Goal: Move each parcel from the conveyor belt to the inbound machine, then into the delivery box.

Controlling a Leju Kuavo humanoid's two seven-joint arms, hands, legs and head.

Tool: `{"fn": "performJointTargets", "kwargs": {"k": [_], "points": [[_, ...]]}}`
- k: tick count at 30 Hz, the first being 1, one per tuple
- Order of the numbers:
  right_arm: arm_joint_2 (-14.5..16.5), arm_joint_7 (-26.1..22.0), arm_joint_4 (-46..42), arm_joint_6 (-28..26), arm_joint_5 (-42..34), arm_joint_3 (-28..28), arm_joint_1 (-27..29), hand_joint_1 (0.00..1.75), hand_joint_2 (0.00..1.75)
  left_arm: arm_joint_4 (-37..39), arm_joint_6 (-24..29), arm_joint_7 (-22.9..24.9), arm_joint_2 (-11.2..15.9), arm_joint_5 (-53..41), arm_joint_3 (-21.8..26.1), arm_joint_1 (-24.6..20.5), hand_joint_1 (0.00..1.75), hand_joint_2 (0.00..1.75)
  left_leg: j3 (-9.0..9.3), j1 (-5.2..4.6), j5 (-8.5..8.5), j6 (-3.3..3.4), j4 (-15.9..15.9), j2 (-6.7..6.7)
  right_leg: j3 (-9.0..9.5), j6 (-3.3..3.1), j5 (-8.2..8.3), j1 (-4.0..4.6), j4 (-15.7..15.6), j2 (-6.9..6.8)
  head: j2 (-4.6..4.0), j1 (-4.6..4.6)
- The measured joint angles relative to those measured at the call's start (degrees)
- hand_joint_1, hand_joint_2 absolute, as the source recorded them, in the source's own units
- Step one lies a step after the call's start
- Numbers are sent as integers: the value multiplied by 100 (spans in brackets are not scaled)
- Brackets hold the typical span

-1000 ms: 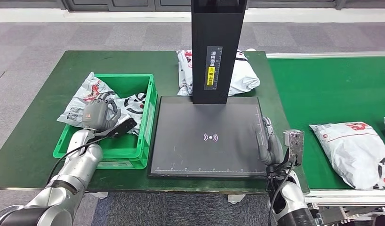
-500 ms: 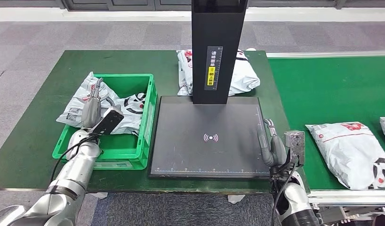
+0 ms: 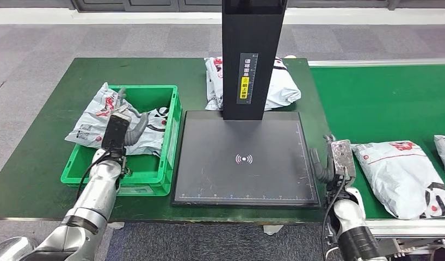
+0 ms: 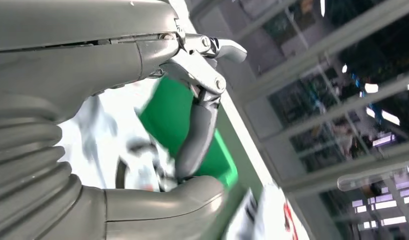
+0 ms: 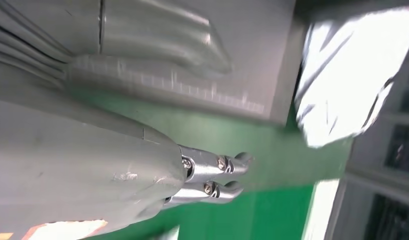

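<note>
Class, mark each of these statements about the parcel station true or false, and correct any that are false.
1. A parcel lies in the green crate. True.
2. A parcel rests on the scanner plate. False: the plate is bare.
3. The right hand holds a parcel. False: it holds nothing, beside the plate's edge.
4. A parcel on the belt lies near the right hand. True.
5. A parcel behind the black column lies on the table. True.
</note>
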Motion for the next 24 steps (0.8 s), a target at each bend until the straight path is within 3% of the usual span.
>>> {"fn": "performJointTargets", "kwargs": {"k": [1,5,6,10,18,23,24], "points": [[-38,44,139,-100,149,-7,-99,0,0,33,41,55,-67,33,-119,-16,0,0,0,-2,-1,1,1,2,-1,1,1,-2,0,0,1,0],[-137,256,679,-691,826,-122,-472,0,175,306,308,452,-338,-3,-595,-138,0,175,-1,-5,-3,5,3,2,-2,4,2,-4,-2,0,1,0],[-155,361,812,-849,1003,-160,-558,0,175,412,376,591,-405,-62,-707,-180,0,175,-1,-5,-4,5,4,2,-2,4,2,-4,-2,0,2,0],[-276,918,1327,-1297,1746,-351,-809,0,175,840,489,880,-673,-248,-1111,-357,0,0,-3,-5,-4,7,5,-3,-1,4,2,-4,-2,-2,1,1],[-721,1722,2331,-1811,3171,-763,-1062,0,175,1335,163,982,-1077,-128,-1473,-692,0,0,-8,-6,-9,14,6,-1,-3,5,1,-5,-3,-6,0,2],[-882,1782,2700,-1843,3323,-866,-1142,0,175,1466,72,973,-1188,-52,-1488,-800,0,0,-7,-6,-10,15,5,3,-4,6,1,-4,-3,-4,1,2],[-895,1783,2741,-1845,3328,-873,-1152,0,175,1483,68,972,-1199,-49,-1488,-810,0,44,-7,-6,-10,15,5,3,-5,6,1,-4,-3,-4,1,2]]}}
